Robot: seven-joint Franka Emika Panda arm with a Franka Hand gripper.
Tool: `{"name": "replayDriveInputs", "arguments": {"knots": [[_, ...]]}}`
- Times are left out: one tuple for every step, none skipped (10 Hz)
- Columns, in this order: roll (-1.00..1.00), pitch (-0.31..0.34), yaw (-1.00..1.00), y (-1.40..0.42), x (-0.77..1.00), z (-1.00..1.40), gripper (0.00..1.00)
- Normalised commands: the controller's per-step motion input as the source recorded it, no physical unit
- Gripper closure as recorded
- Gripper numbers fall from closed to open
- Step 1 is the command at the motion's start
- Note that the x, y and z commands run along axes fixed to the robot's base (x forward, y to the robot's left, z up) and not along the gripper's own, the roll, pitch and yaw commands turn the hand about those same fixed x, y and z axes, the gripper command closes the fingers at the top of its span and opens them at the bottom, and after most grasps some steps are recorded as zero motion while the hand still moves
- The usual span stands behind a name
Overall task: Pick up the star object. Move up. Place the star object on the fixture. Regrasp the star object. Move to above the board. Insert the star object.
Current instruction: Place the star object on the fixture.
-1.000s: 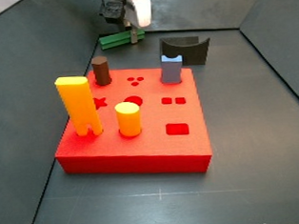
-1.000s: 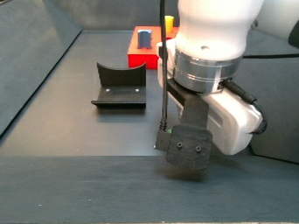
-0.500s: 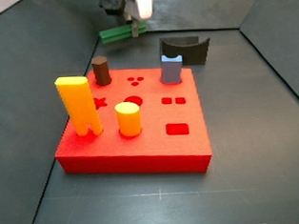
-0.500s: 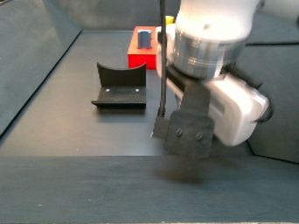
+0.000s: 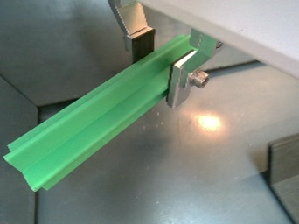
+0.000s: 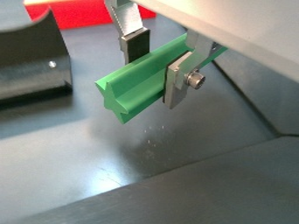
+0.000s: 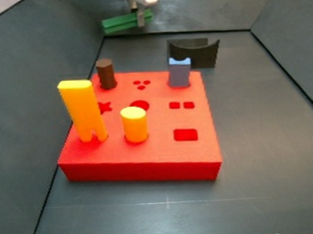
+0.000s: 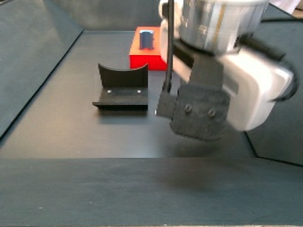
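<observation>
My gripper (image 5: 162,66) is shut on the star object (image 5: 105,118), a long green bar with ridged sides, gripped across its width near one end. Both wrist views show it clear of the floor (image 6: 146,83). In a side view the gripper (image 7: 139,10) hangs high at the back, above the floor behind the board (image 7: 160,129), with the bar (image 7: 120,23) sticking out level to the left. The fixture (image 7: 193,53), a dark block with a U-shaped notch, stands to the right of the gripper, also seen in the other views (image 8: 122,86) (image 6: 30,61).
On the red board stand a tall yellow peg (image 7: 80,111), a short yellow peg (image 7: 134,124), a brown peg (image 7: 106,73) and a grey-blue notched peg (image 7: 181,71). Dark walls enclose the floor. The arm's bulky wrist (image 8: 219,80) fills much of a side view.
The gripper has risen with the star object held in it, moving higher off the floor. The board, pegs and fixture have not moved.
</observation>
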Motion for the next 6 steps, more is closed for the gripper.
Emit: {"name": "replayDriveInputs", "arguments": {"knots": [[0.03, 0.059, -0.01, 0.0, -0.02, 1.0, 1.0], [0.05, 0.07, -0.01, 0.0, -0.02, 1.0, 1.0], [0.07, 0.082, 0.0, -0.01, -0.02, 1.0, 1.0], [0.08, 0.092, 0.01, -0.01, -0.02, 1.0, 1.0], [0.09, 0.102, 0.01, -0.01, -0.03, 1.0, 1.0], [0.08, 0.1, 0.02, -0.01, -0.03, 0.98, 1.0]]}}
